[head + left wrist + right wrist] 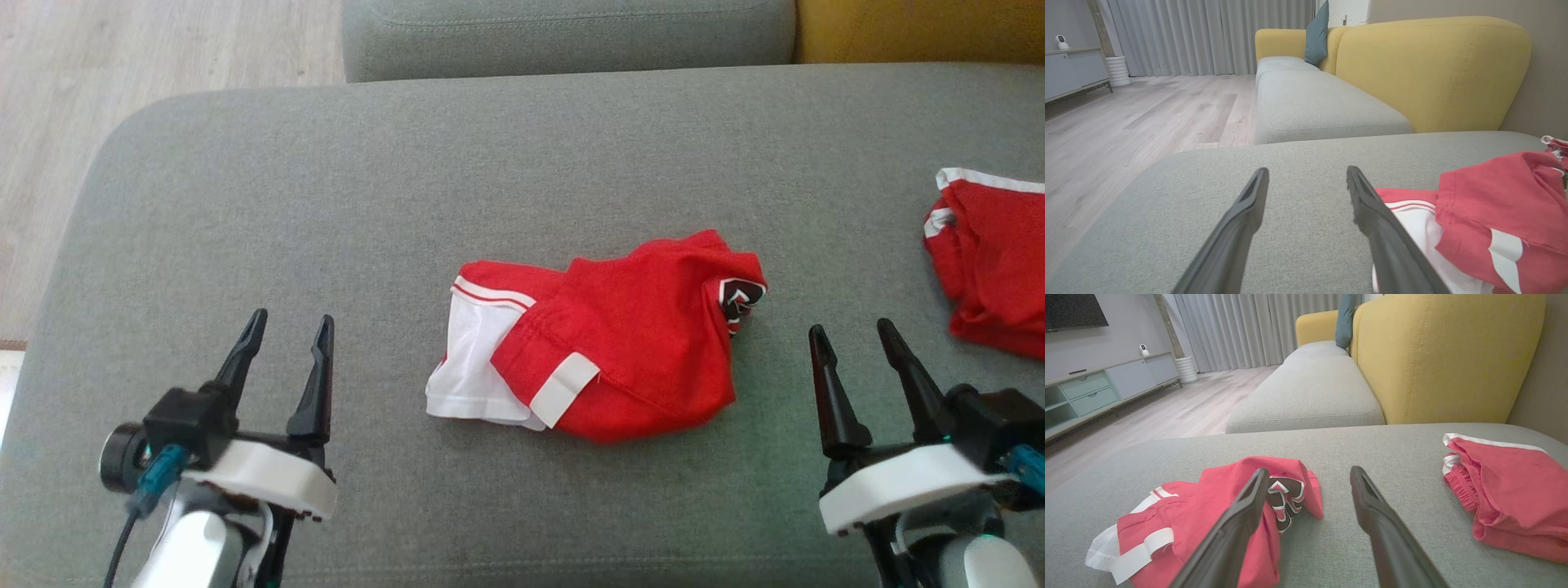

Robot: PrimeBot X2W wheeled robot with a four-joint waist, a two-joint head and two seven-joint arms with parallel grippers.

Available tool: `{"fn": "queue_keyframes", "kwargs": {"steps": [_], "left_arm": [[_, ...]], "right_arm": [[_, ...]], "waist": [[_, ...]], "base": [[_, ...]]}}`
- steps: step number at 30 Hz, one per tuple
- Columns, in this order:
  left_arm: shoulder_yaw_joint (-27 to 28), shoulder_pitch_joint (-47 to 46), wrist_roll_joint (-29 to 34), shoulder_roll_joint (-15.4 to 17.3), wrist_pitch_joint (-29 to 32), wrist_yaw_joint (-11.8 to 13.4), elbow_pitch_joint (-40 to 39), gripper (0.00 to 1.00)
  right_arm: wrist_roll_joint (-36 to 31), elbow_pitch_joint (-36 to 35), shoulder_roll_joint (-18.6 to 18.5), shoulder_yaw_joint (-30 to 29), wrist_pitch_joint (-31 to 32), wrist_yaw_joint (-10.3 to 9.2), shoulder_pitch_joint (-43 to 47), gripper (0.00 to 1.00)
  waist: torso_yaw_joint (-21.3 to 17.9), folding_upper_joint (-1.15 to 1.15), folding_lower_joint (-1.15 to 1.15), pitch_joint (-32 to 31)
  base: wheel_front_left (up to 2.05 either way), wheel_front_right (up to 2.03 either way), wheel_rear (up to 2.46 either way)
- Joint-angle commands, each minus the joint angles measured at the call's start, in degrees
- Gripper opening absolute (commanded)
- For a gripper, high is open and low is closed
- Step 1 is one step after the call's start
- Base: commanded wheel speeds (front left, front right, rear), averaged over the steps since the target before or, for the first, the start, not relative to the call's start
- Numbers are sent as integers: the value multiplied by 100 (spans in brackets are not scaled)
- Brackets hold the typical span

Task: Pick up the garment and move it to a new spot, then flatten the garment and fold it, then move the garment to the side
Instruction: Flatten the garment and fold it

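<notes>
The garment (604, 351) lies crumpled in the middle of the grey cushion (326, 204), between the two grippers and a little farther than their fingertips, touched by neither.

Nearest, at the left, the left gripper (293, 318) hangs over bare cushion with its two dark fingers spread apart and nothing between them. At the right, the right gripper (850, 327) is likewise released, fingers parted over the fabric of the cushion, gripping nothing. Both point toward the far side.

The garment is mostly red. A white panel with thin red and white stripes along its edge sticks out at its near left, and a white rectangular tab sits on the red cloth just beside that panel. At its far right corner the cloth folds over and shows a dark emblem edged in white.

Farther right, well apart from it, a second red piece (992, 253) with white trim lies folded at the cushion's right edge.

Beyond the cushion's far edge comes another grey seat (571, 37), with a yellow backrest (914, 28) to its right and a pale wooden floor (163, 49) to its left. A teal pillow (1318, 34) leans against the backrest farther on. Farthest, grey curtains (1208, 36) hang down to the floor, and a low cabinet (1106, 381) stands along the left wall.
</notes>
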Motion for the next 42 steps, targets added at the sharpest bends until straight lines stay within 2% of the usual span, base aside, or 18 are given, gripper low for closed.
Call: {"fn": "queue_keyframes", "kwargs": {"steps": [1, 8, 16, 20, 25, 30, 31, 32, 33, 34, 42], "left_arm": [[199, -249, 66, 106, -52, 35, -163, 100], [176, -303, 66, 109, -52, 24, -161, 100], [71, -557, 92, 56, -50, -33, -147, 100], [15, -746, 112, 5, -51, -82, -151, 100], [-20, -957, 136, -88, -51, -148, -151, 100], [-13, -1087, 167, -201, -52, -221, -142, 100], [-3, -1099, 174, -219, -52, -234, -136, 100], [8, -1108, 182, -236, -52, -248, -132, 100], [20, -1119, 190, -252, -52, -263, -124, 100], [31, -1128, 198, -268, -52, -278, -114, 100], [189, -1128, 287, -328, -52, -346, -96, 100]], "right_arm": [[27, -235, -32, 138, 4, 19, -159, 100], [24, -180, -32, 352, 186, 19, -179, 100], [248, 370, -32, 1808, 708, 19, -496, 100], [150, 689, -33, 2309, 697, 19, -896, 100], [-74, 1121, -64, 2553, 802, 19, -1355, 100], [-330, 1586, -104, 2561, 1045, 19, -1706, 100], [-351, 1663, -105, 2554, 1105, 19, -1747, 87], [-351, 1699, -103, 2546, 1114, 19, -1787, 47], [-343, 1717, -102, 2536, 1098, 19, -1825, 16], [-318, 1716, -100, 2515, 1076, 19, -1850, 0], [-53, 1069, -76, 2044, 581, 19, -1798, 0]], "waist": [[5, 0, 0, 6], [32, 0, 0, 67], [172, 0, 0, 359], [306, 0, 0, 599], [465, 0, 0, 873], [563, 0, 0, 1074], [570, 0, 0, 1093], [577, 0, 0, 1120], [583, 0, 0, 1137], [586, 0, 0, 1150], [488, 0, 0, 1139]], "base": [[0, 0, 0], [0, 0, 0], [0, 0, 0], [0, 0, 0], [0, 0, 0], [0, 0, 0], [0, 0, 0], [0, 0, 0], [0, 0, 0], [0, 0, 0], [0, 0, 0]]}}
